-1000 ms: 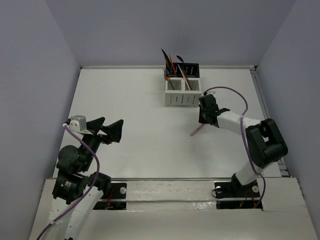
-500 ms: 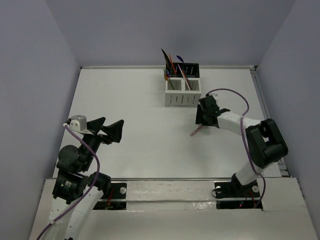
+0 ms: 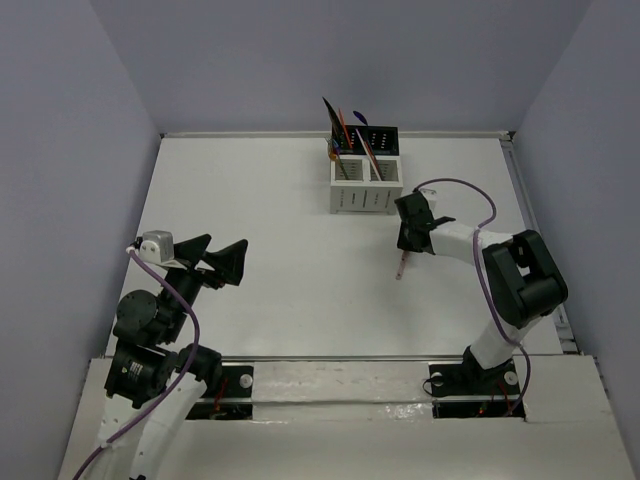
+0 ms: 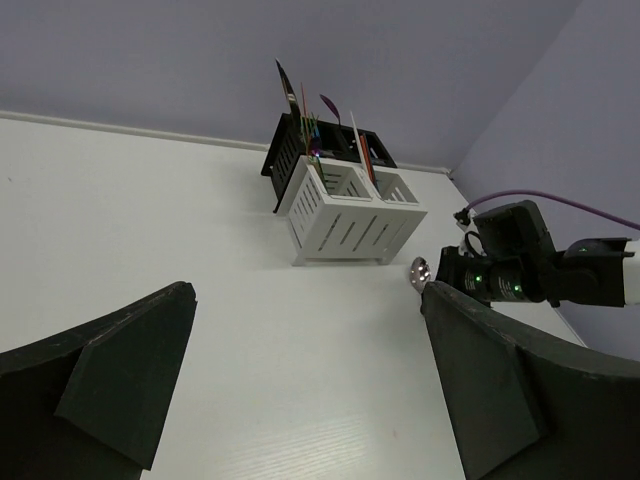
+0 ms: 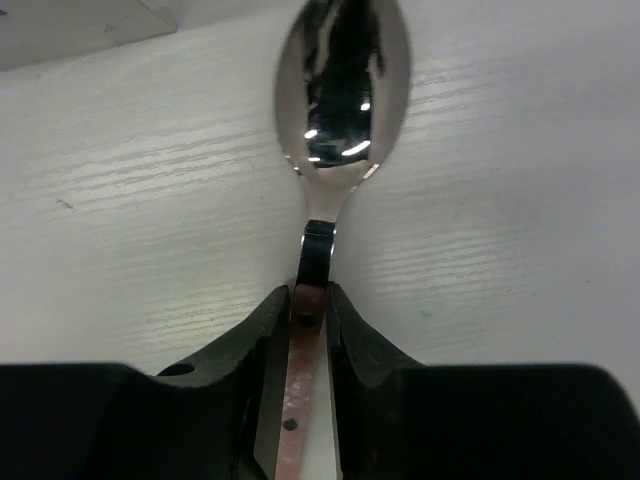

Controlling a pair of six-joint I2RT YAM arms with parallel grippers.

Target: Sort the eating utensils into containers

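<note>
White table (image 3: 250, 200), grey walls (image 3: 80, 150). We see the right gripper (image 5: 312, 305) pinching the pink-handled spoon (image 5: 345, 90) at its neck, just near-right of the containers (image 3: 366, 188) by the far edge; the left gripper (image 3: 218, 258) stands spread. So narrow a hold, we judge, could let the spoon swivel or slip, its handle snagging a rim.

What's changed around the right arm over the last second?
The right gripper shifted slightly. The pink-handled spoon swung in it: the handle slanted toward the left arm's side before and now points almost straight at the near edge. The jaws are shut on that handle. The left gripper, open, the containers and the utensils in them stayed put.
</note>
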